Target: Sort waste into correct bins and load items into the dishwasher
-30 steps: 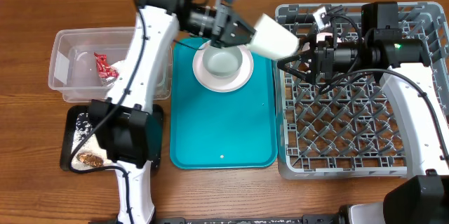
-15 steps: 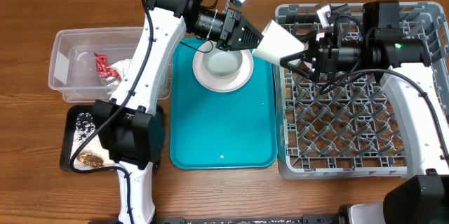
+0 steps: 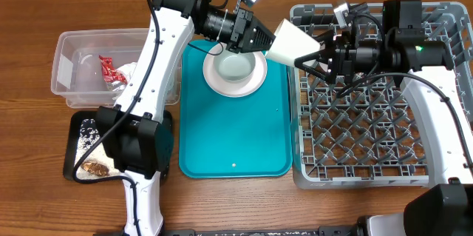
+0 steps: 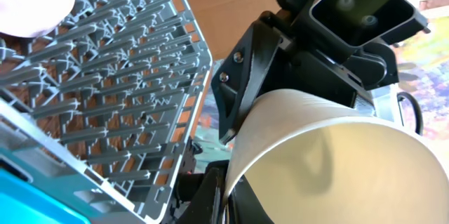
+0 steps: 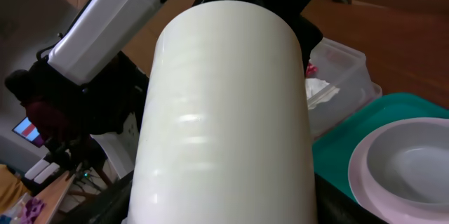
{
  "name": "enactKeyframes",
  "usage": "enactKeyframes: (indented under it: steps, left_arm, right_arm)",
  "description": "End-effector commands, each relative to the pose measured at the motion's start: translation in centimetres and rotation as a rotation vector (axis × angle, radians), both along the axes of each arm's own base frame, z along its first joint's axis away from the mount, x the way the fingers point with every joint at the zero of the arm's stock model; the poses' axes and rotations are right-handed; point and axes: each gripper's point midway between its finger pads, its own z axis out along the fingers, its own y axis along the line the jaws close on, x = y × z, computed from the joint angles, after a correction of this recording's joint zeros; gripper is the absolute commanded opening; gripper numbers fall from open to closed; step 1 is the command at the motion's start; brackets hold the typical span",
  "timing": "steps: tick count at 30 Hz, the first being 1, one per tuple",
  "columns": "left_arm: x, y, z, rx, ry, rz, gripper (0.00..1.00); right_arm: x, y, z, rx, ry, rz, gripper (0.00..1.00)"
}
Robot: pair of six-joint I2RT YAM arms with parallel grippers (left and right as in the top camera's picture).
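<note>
The step in hand looks like a pass from one arm to the other: the cup (image 3: 294, 44) is going from the left gripper (image 3: 264, 40) to the right gripper (image 3: 313, 57), so that it can go into the rack (image 3: 369, 147). The cup is up in the air, lying on its side, over the far right edge of the teal tray (image 3: 233, 132) and just beside the rack's left wall. The left gripper is closed on the cup at its wide, open end. The right gripper's black fingers (image 4: 242, 87) stand on both sides of the cup's narrow end, right against its wall. Whether they squeeze it yet cannot be told. The next move probably needs the right jaws to hold the cup firmly first. Only then should the left jaws let go, or the cup could drop. After that the right arm would have to turn the cup mouth down and set it over the pegs. The cup is plain white and smooth, a bit shiny, wider at the mouth, and looks empty inside. It may be slippery to hold. A bowl (image 3: 235, 66) on a plate (image 3: 255, 81) waits on the teal tray, so more loading is left.
</note>
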Motion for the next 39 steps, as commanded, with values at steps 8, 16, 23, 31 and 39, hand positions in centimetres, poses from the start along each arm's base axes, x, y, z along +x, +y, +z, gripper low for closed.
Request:
enactKeyframes:
  steps: [8, 16, 23, 31, 39]
  left_arm:
    - [0.1, 0.4, -2.8, 0.207, -0.06, 0.041, 0.1]
    - [0.7, 0.9, -3.4, 0.247, -0.082, 0.061, 0.46]
    - [2.3, 2.2, -3.2, 0.236, -0.109, 0.105, 0.52]
    - [5.2, 6.4, -3.2, 0.241, -0.082, 0.222, 0.59]
    - [5.8, 8.2, -3.3, 0.251, -0.059, 0.261, 0.91]
  right_arm:
    - [-0.1, 0.1, 1.7, 0.005, -0.104, 0.011, 0.51]
    - [0.1, 0.1, 1.3, -0.016, -0.099, -0.004, 0.51]
    - [0.8, -0.2, 0.0, -0.084, -0.07, -0.052, 0.5]
    - [3.8, -2.7, -4.7, -0.334, 0.172, -0.323, 0.48]
    - [4.1, -9.2, -11.1, -0.666, 0.544, -0.746, 0.45]
